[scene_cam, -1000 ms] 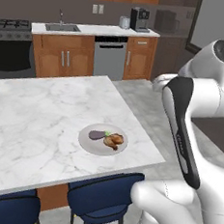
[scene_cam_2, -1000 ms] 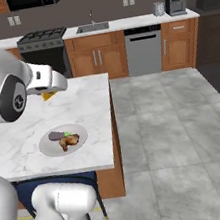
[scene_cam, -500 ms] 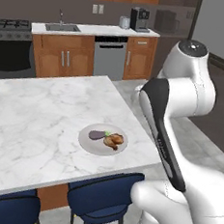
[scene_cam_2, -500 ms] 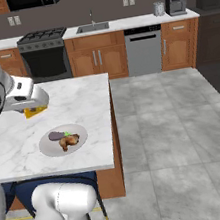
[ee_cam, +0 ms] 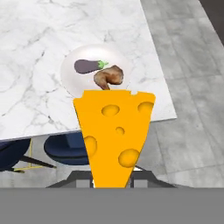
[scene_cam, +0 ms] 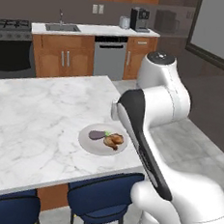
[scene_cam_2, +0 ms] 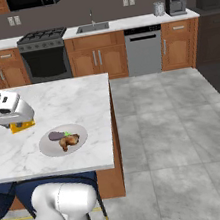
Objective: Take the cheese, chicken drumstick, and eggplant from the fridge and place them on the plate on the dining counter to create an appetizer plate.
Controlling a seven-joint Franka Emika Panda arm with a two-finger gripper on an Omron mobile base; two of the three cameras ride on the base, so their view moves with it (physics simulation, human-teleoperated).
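My gripper (ee_cam: 113,178) is shut on the cheese (ee_cam: 114,133), a yellow-orange wedge with holes. It hangs well above the dining counter (scene_cam_2: 74,95), with the cheese (scene_cam_2: 22,127) under the hand (scene_cam_2: 12,112) a little left of the plate (scene_cam_2: 50,148). The plate (ee_cam: 73,85) holds the eggplant (ee_cam: 86,66) and the chicken drumstick (ee_cam: 109,77) side by side. In the left base view my own arm covers the hand; the plate (scene_cam: 89,146), eggplant (scene_cam: 96,134) and drumstick (scene_cam: 114,141) lie near the counter's front right edge (scene_cam: 36,111). The fridge is out of view.
Dark blue stools (scene_cam: 100,200) stand tucked under the counter's near edge. The wall counter with sink (scene_cam_2: 92,28), stove (scene_cam_2: 44,54) and dishwasher (scene_cam_2: 142,51) runs along the back. Grey tiled floor (scene_cam_2: 175,121) lies right of the island.
The arm has swung down and round over the counter, bringing the cheese lower and closer to the plate's side. The plate, eggplant and drumstick have not moved.
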